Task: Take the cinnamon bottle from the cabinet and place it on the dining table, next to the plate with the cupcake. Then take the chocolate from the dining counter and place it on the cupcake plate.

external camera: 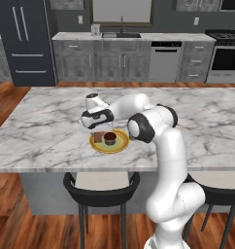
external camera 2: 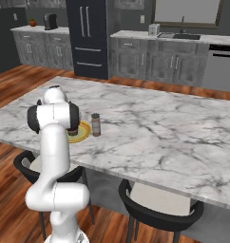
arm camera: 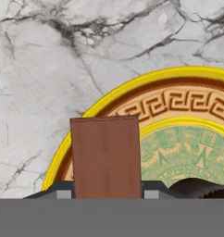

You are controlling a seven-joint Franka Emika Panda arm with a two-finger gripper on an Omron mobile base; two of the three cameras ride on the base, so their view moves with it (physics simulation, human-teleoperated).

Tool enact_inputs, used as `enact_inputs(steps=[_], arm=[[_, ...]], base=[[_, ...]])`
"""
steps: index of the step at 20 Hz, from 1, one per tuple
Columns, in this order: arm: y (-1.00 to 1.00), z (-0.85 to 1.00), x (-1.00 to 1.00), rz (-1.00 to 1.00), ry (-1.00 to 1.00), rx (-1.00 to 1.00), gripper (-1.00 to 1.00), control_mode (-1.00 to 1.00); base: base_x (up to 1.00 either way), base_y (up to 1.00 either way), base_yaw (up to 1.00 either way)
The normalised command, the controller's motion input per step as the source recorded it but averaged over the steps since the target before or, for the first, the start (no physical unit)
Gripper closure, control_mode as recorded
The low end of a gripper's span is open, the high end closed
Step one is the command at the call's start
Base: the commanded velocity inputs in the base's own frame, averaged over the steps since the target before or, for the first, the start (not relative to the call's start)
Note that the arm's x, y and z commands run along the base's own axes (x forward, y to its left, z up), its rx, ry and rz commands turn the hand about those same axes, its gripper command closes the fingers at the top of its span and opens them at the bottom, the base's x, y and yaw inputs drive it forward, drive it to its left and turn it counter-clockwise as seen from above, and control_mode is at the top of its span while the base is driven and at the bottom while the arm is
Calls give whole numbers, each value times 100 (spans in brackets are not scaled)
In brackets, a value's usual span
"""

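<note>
Our fingers (arm camera: 104, 194) pinched the chocolate (arm camera: 105, 157) above the plate (arm camera: 132, 99) rim, beside the cupcake (external camera: 109, 138). We judged lowering it flat before letting go best.

Behind the island stands a dark refrigerator (external camera: 26, 41) with long handles. Along the back wall run grey cabinets (external camera: 102, 61) with a sink (external camera: 121, 34), a dishwasher (external camera: 164, 61) and an oven (external camera: 227, 61). Black stools (external camera: 101, 192) stand on the wooden floor (external camera: 22, 228).

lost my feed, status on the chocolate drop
Gripper shut on chocolate, over plate rim. Cupcake on plate, bottle beside it. Nothing in the way.
</note>
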Motion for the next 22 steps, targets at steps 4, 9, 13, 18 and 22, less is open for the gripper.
enact_inputs(steps=[4,9,13,18,22], arm=[[-11,-6,-2,0,0,0,-100,-100],[-2,-1,0,0,0,0,-100,-100],[-1,1,0,0,0,0,-100,-100],[-3,12,-7,0,0,0,-100,-100],[0,26,-16,0,0,0,-100,-100]], base=[[0,0,0],[0,0,0],[0,0,0],[0,0,0],[0,0,0]])
